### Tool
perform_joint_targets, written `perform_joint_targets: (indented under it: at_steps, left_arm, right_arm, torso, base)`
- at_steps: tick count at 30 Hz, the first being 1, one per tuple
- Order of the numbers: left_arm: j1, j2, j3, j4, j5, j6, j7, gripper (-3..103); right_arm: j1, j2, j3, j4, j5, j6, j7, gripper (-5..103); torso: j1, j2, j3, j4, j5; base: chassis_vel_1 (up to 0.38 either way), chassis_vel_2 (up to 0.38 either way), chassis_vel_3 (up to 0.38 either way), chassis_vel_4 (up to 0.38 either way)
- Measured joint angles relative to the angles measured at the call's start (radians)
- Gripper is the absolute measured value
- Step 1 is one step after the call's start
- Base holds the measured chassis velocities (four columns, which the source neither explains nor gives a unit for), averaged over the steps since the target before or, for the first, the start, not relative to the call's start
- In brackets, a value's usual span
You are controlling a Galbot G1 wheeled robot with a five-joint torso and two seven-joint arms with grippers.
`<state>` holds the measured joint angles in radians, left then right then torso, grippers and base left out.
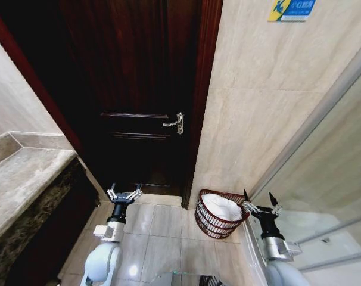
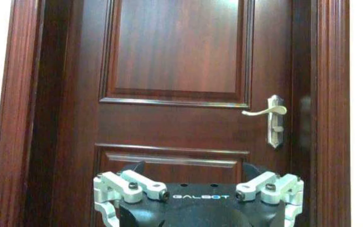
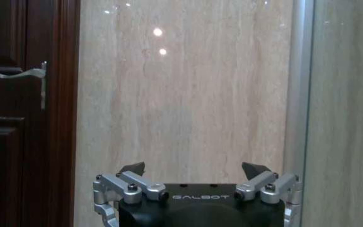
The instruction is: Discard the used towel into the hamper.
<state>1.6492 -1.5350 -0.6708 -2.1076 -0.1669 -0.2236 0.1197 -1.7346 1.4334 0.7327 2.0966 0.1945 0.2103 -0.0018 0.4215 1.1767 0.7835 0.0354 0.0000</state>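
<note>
So the biggest thing here is the dark wooden door (image 1: 139, 89) straight ahead, with its silver lever handle (image 1: 174, 123) on the side nearest the beige tiled wall (image 1: 258, 107). A stone worktop (image 1: 19, 179) runs along the robot's left. Down on the tiled floor (image 1: 162, 232), tucked in the corner just beside the door frame and against the wall, sits the hamper (image 1: 219, 213), with a white towel (image 1: 222, 207) already lying inside it. Right claw (image 1: 259, 202) is held level well above the hamper, facing the tiled wall, fingers spread, holding nothing. Left claw (image 1: 124, 194) is up in front of the door, also spread wide and empty.
</note>
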Motion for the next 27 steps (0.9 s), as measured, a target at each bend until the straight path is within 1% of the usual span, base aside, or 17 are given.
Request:
perform_joint_targets:
  at_steps: [3,9,12,14,17,23,25,27]
  left_arm:
    - [-0.003,-0.001,0.000,0.003,0.002,-0.002,0.000,100]
    - [-0.006,-0.002,0.001,0.004,0.004,-0.004,0.001,100]
    - [-0.007,-0.001,0.000,0.003,0.006,-0.004,0.001,100]
    - [-0.007,-0.001,-0.001,0.001,0.006,-0.004,0.001,100]
    - [-0.006,0.002,-0.003,-0.004,0.004,-0.004,0.001,100]
    - [-0.003,0.003,-0.004,-0.006,0.003,-0.008,0.003,100]
    - [0.004,0.003,-0.002,-0.008,0.006,-0.011,0.007,100]
    - [0.004,0.003,-0.002,-0.008,0.007,-0.014,0.007,100]
  right_arm:
    - [0.005,0.001,-0.002,0.000,-0.001,-0.003,0.000,100]
    - [0.007,0.000,0.001,0.001,-0.002,-0.006,-0.002,100]
    - [0.006,0.002,-0.001,0.003,-0.004,-0.007,-0.002,100]
    - [0.005,0.002,-0.002,0.004,-0.004,-0.007,-0.002,100]
    - [0.003,0.005,-0.005,0.009,-0.006,-0.007,-0.003,100]
    - [0.000,0.007,-0.005,0.014,-0.006,-0.007,-0.003,100]
    - [-0.006,0.006,-0.001,0.016,-0.006,-0.004,-0.002,100]
    - [-0.008,0.006,0.001,0.016,-0.006,-0.003,-0.002,100]
  torso:
    - [0.010,0.023,0.013,0.0001,0.0000]
    - [0.017,0.038,0.021,0.0000,0.0000]
    - [0.025,0.056,0.031,0.0000,0.0000]
    - [0.027,0.060,0.033,0.0001,0.0000]
    - [0.038,0.084,0.046,0.0000,0.0000]
    - [0.048,0.107,0.059,0.0000,0.0000]
    - [0.058,0.127,0.069,0.0001,0.0000]
    - [0.061,0.134,0.073,0.0001,0.0000]
  base:
    - [0.000,0.000,0.000,0.000]
    - [0.000,0.000,0.000,0.000]
    - [0.000,0.000,0.000,0.000]
    - [0.000,0.000,0.000,0.000]
    - [0.000,0.000,0.000,0.000]
    - [0.000,0.000,0.000,0.000]
    - [0.000,0.000,0.000,0.000]
    - [0.000,0.000,0.000,0.000]
